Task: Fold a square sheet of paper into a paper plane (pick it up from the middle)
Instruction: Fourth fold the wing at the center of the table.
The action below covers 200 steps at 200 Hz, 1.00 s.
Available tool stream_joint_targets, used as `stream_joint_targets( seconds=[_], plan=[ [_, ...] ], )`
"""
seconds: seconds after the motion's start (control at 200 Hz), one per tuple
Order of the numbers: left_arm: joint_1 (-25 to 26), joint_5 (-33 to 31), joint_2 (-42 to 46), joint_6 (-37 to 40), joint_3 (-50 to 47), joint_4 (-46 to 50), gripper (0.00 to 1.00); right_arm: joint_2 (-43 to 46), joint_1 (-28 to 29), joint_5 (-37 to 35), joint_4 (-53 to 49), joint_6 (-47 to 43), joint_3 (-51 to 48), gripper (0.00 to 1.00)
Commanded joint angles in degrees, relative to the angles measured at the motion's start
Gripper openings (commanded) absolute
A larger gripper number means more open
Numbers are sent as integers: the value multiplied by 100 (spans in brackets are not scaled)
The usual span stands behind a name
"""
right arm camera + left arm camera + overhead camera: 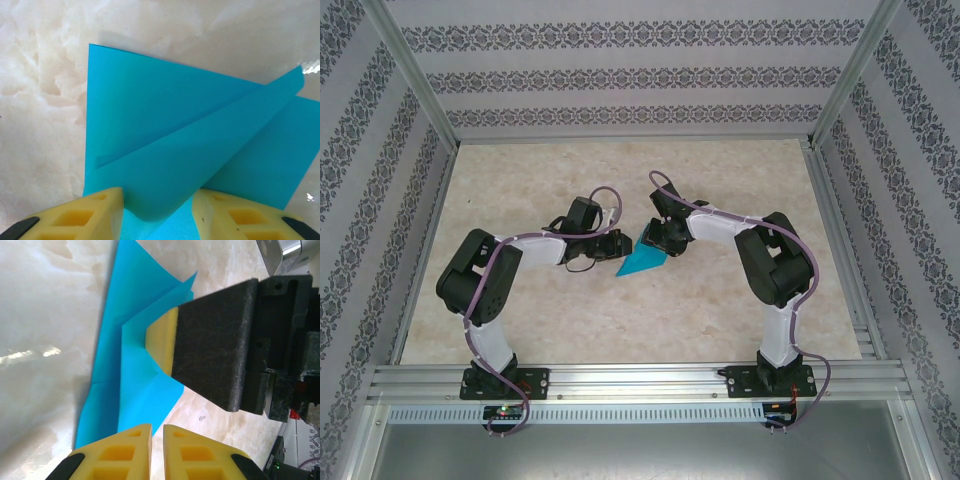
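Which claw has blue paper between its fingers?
The right claw: a raised paper flap sits between its spread fingers. The left claw is almost closed, empty.

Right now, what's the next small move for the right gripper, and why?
Probably close the right gripper on the raised flap of the folded blue paper. That flap curls up between its open fingers, uncreased, while the rest lies flat on the table. The left gripper sits at the paper's edge, holding nothing.

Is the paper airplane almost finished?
Not yet. Done: the thin turquoise-blue paper sheet has diagonal folds, with one flap standing up. In hand: the right gripper straddles that flap, jaws apart. Still to do: flattening it and making a slim pointed dart.
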<state>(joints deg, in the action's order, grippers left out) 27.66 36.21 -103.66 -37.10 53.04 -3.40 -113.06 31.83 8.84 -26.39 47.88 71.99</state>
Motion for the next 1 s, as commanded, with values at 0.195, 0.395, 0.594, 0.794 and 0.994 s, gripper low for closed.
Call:
stream_joint_targets(
  seconds=[0.195, 0.395, 0.594, 0.794, 0.994],
  plan=[
    [181, 280, -397, -91, 234, -131, 12, -417, -33, -206, -657, -24, -203, 49],
    [181, -16, -462, 56, 334, 174, 10, -453, -29, -172, -674, 44, -201, 49],
    [184, -285, -531, 184, 370, 397, 8, -455, -70, -180, -674, 71, -246, 48],
    [183, -403, -576, 244, 436, 537, 7, -465, -92, -157, -674, 91, -271, 46],
    [179, -454, -603, 273, 486, 590, 7, -489, -98, -138, -665, 108, -295, 45]
  ],
)
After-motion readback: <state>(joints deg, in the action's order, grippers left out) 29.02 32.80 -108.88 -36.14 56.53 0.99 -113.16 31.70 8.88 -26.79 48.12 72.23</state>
